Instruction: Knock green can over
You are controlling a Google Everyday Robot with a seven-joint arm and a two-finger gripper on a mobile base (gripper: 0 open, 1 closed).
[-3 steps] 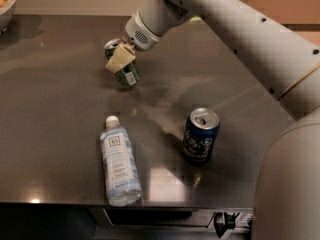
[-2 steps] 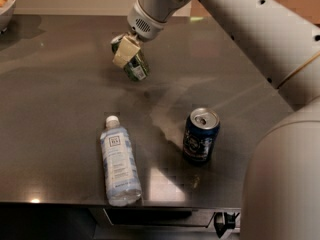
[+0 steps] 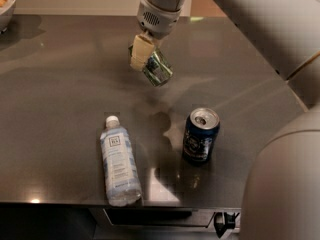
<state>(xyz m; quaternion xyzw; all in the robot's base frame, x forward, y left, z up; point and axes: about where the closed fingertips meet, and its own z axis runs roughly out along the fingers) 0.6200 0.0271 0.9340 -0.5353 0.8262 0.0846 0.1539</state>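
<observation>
Shifted right since 1 second ago, your claw (image 3: 144, 58) hangs over the far middle of the tabletop (image 3: 60, 89), pressed against the green can (image 3: 160, 70), which now leans harder, base toward the lower right. Whether the claw is clenched, you cannot tell. Nearer, 1 blue can (image 3: 200, 136) stands upright; 1 water bottle (image 3: 119, 164) lies flat.

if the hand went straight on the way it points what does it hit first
The tabletop, below the green can tilted right at the tip of the hand over the table's far middle; depth is unclear.
</observation>
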